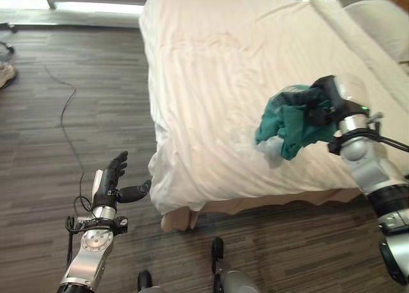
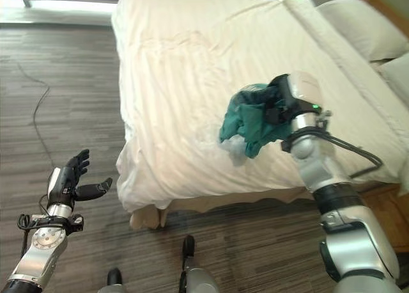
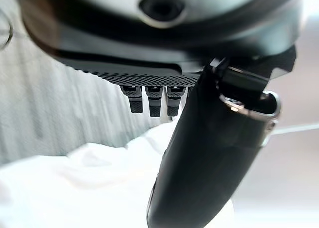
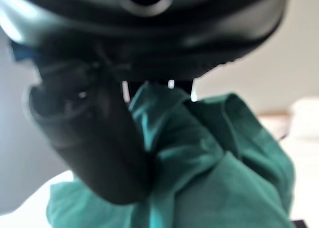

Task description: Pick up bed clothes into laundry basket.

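A teal green garment hangs bunched above the white bed, near its front right part. My right hand is shut on it, with thumb and fingers curled into the cloth. A pale lining of the garment droops toward the sheet. My left hand is held out over the floor beside the bed's front left corner, fingers straight and thumb out, holding nothing.
Dark wood-look floor runs along the left and front of the bed. A thin cord trails across it. White pillows lie at the far right. A shoe sits at the left edge.
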